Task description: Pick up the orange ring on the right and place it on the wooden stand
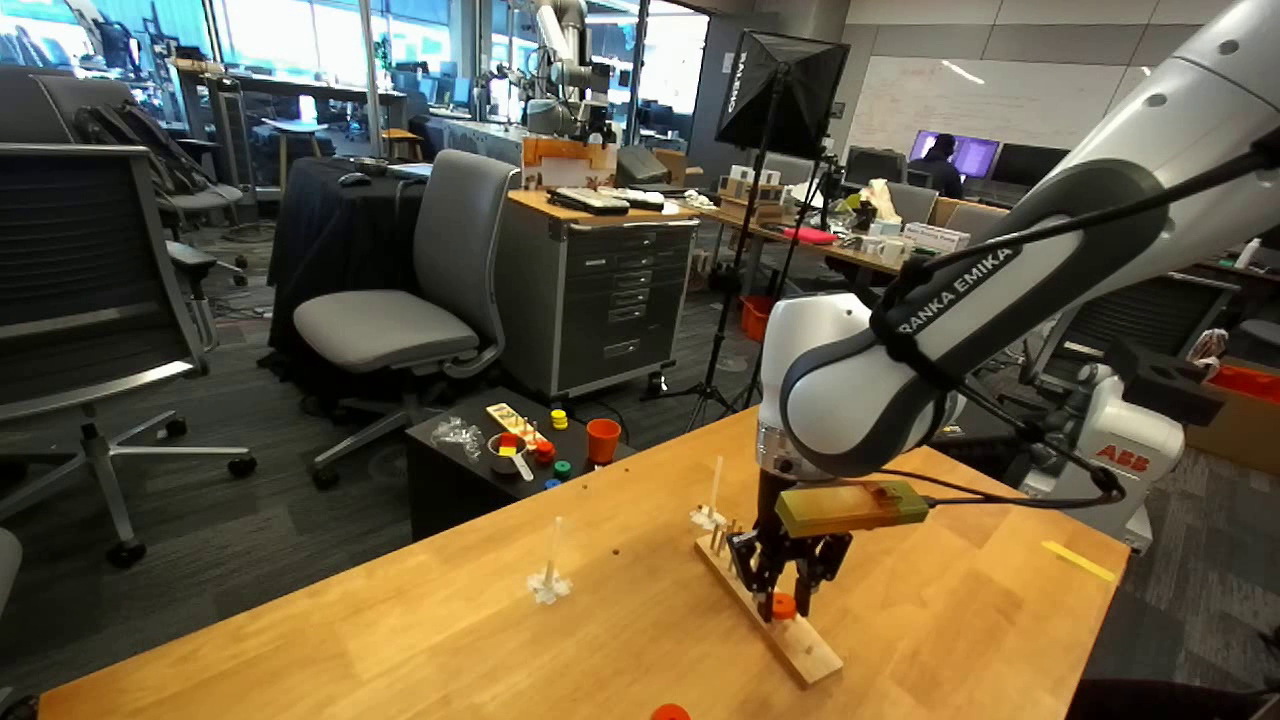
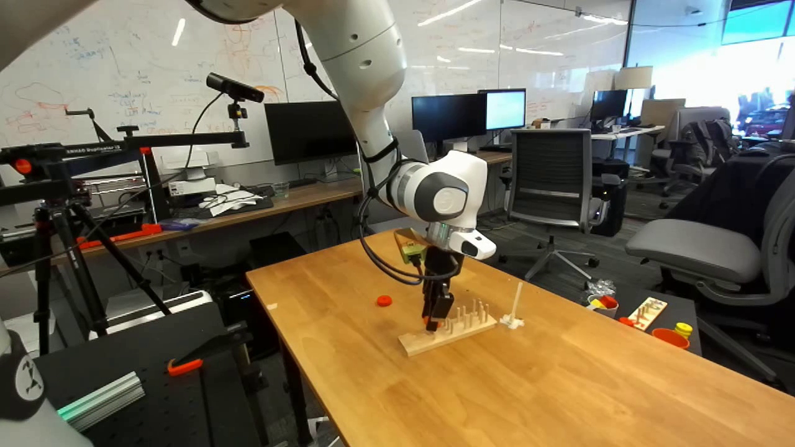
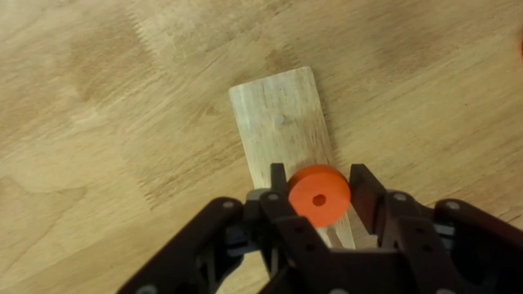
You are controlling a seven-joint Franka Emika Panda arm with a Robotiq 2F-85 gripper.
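Note:
An orange ring (image 3: 319, 200) sits level between my fingertips, with both fingers close against its sides. My gripper (image 3: 318, 183) is shut on it, directly over the wooden stand (image 3: 282, 100). In an exterior view the ring (image 1: 784, 605) is right at the stand's base (image 1: 815, 655), near the short-peg end. I cannot tell whether a peg passes into its hole. In an exterior view my gripper (image 2: 433, 324) hides most of this ring above the stand (image 2: 416, 344). A second orange ring (image 2: 384, 300) lies on the table; its edge also shows in an exterior view (image 1: 670, 713).
Thin white posts with taped bases stand on the table, a lone one (image 1: 550, 580) and another (image 1: 712, 510) close to the stand's tall-peg end. The stand's taller pegs (image 2: 475, 313) are beside the gripper. A small black side table (image 1: 465, 500) holds cups and loose pieces.

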